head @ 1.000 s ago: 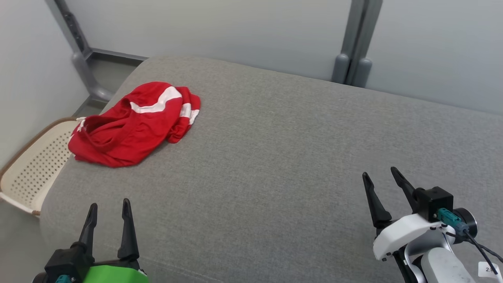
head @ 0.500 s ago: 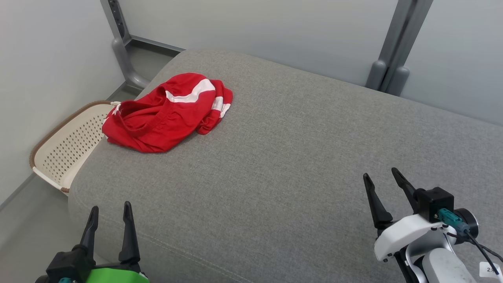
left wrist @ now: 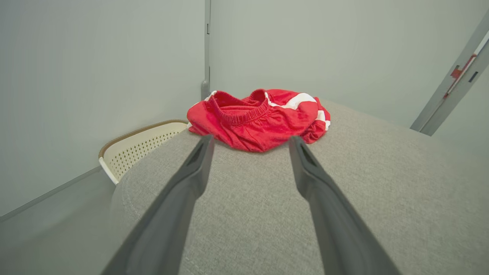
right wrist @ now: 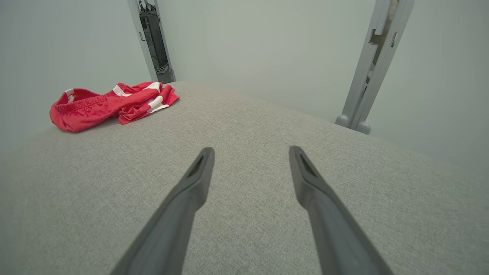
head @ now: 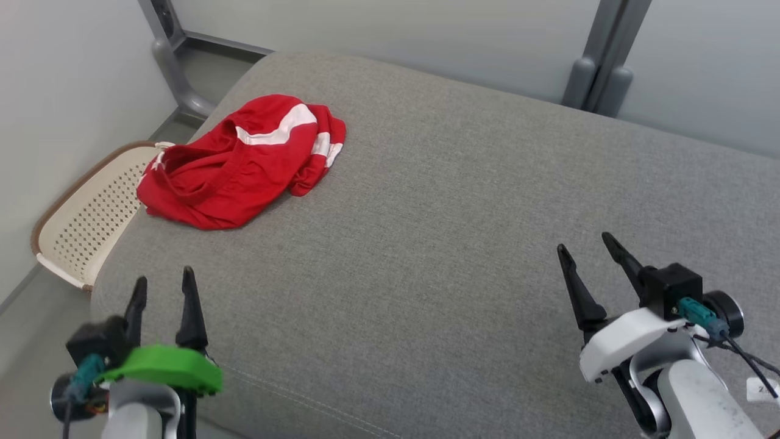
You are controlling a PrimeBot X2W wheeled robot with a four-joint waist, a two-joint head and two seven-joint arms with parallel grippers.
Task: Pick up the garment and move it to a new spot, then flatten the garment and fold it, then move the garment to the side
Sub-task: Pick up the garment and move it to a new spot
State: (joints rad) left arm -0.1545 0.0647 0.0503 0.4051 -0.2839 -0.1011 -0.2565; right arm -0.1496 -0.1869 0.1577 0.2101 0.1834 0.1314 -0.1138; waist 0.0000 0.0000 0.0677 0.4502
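The left hand (head: 163, 274) has lowered toward the red shorts (head: 237, 164), released and empty. The right hand (head: 583, 241), equally released, waits; the pickup looks not yet begun.

A broad grey fabric cushion (head: 457, 213) fills a corner enclosed by pale, evenly lit wall panels (head: 396, 30). Grey metal posts (head: 600, 67) stand behind it. A cream perforated basket (head: 85, 219) with a brown rim sits beside it on the grey floor (head: 30, 341).

Red garment (head: 234, 167) with white stripes, crumpled; at grey cushion's (head: 463, 231) far-left corner
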